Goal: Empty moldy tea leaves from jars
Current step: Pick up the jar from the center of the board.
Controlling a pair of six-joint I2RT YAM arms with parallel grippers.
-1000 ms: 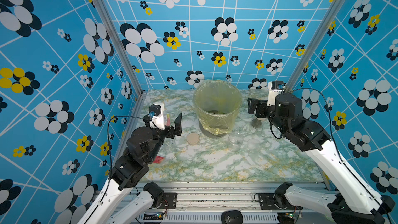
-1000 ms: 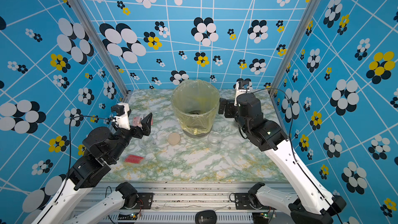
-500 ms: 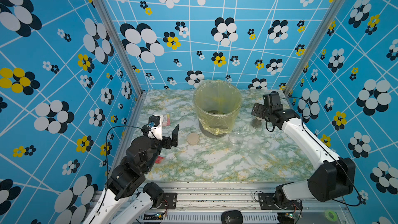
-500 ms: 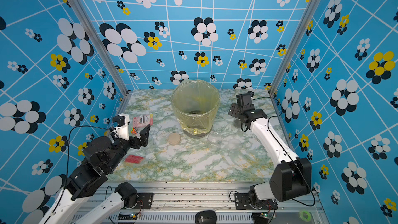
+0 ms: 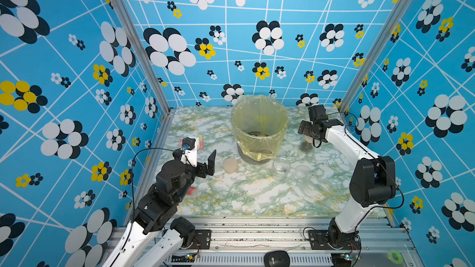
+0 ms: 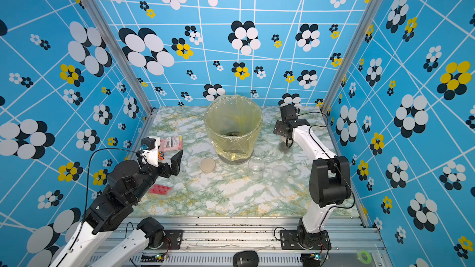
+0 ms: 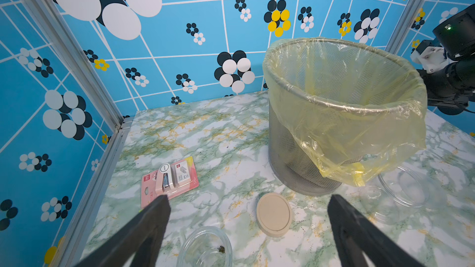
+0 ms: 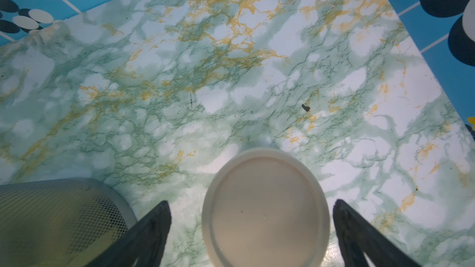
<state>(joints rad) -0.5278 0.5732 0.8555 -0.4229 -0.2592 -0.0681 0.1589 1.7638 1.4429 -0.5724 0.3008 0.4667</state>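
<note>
A lidded jar (image 5: 305, 146) with dark moldy tea leaves (image 6: 283, 147) inside stands right of the bin. My right gripper (image 8: 251, 202) hangs open directly over it, its fingers (image 8: 151, 227) apart on either side of the beige lid (image 8: 266, 206) without touching it. An empty clear jar (image 5: 281, 168) and a translucent lid (image 5: 303, 172) sit in front of the bin. A loose beige lid (image 7: 273, 214) lies near my open left gripper (image 7: 247, 197). Below that gripper is another open jar (image 7: 204, 247) holding one dark crumb. More dark leaves (image 6: 232, 133) lie in the bin.
The mesh bin (image 5: 259, 114) lined with a yellow bag stands at the back middle of the marble table (image 5: 244, 196). A pink stapler package (image 7: 169, 179) lies at the left, with a red packet (image 6: 160, 189) nearer the front. Patterned walls close in three sides.
The right arm has come down from high up and now holds its open gripper low over the lidded jar. The left arm has sunk and drawn back a little. Both grippers stayed open.
</note>
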